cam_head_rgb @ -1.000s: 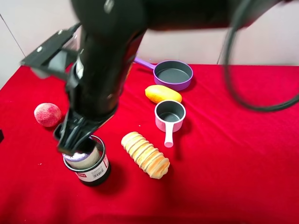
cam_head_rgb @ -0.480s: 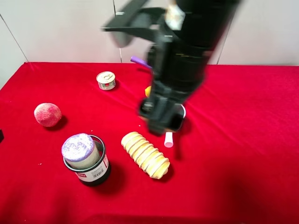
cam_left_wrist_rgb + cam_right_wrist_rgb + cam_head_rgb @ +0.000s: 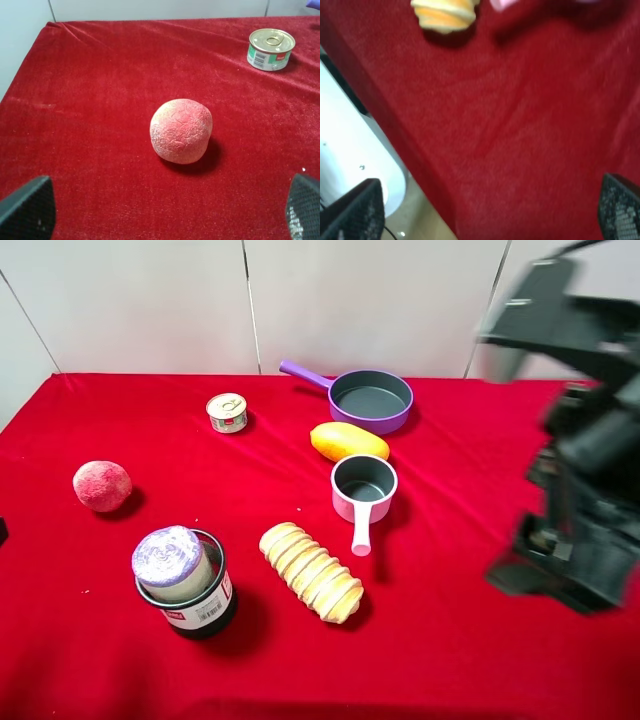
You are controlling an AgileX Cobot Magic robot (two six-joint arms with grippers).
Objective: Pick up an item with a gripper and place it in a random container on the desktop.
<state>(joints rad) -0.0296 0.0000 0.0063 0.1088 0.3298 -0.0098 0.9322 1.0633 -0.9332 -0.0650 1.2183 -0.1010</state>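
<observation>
The worktop (image 3: 470,660) is covered in bright red velvety cloth with a soft nap and a few faint creases. At its far left lies one round, pinkish-red ball (image 3: 102,486) with a crackled, powdery skin; the left wrist view shows it close, with both fingertips (image 3: 27,207) of the left end effector (image 3: 165,210) set wide apart and nothing between them. Nearer the front stands one black wire-mesh cup (image 3: 195,608), round, with a solid base band and a white and red label. Inside it sits the one tall white canister (image 3: 172,560), upright, its crinkled purple top rising above the mesh rim. Behind, towards the back edge, is one short metal tin can (image 3: 228,412) with a pull-tab lid and a green and red label. In the middle lies one ridged, golden bread roll (image 3: 311,572), long and segmented. Just beyond it stands a small pink-handled saucepan (image 3: 363,490) with a dark grey inside, then a smooth orange-yellow oval fruit (image 3: 348,441), then a purple frying pan (image 3: 368,398) with a long handle; two pans in all. At the far right the dark right arm hangs blurred above the cloth. Its end effector (image 3: 485,210) has its jaws partly open, empty, the textured fingertips (image 3: 357,207) above the worktop's front edge.
</observation>
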